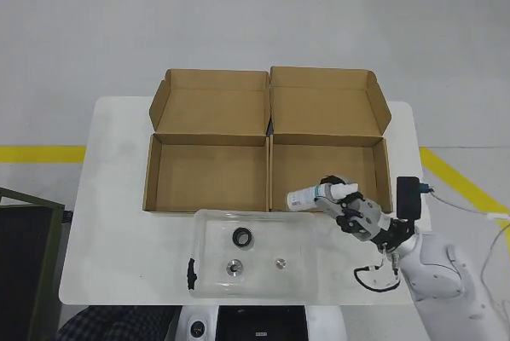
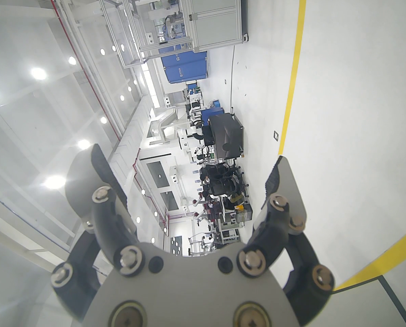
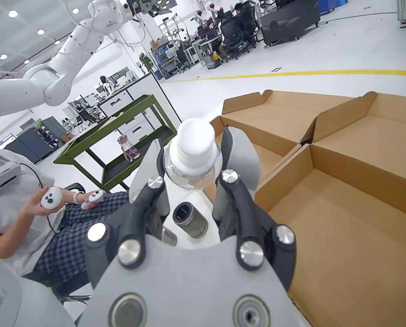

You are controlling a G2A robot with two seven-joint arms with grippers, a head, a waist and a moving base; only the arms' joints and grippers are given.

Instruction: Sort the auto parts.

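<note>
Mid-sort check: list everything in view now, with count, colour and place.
cardboard boxes: two, brown, open, side by side on the table.
tray: one, clear, in front of the boxes.
black ring: one, black, in tray.
metal parts: two, silver, in tray.
black piece: one, black, tray's left edge.
bottle: one, clear, white cap, over right box's near edge.
table: one, white.
cart: one, green, left of table.
right gripper: one, shut on bottle.
left gripper: one, open, raised.

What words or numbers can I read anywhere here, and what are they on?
Label on the clear plastic bottle with white cap, held in the right hand: too blurred to read.
White mark on the blue cabinets: too small to read.
</note>
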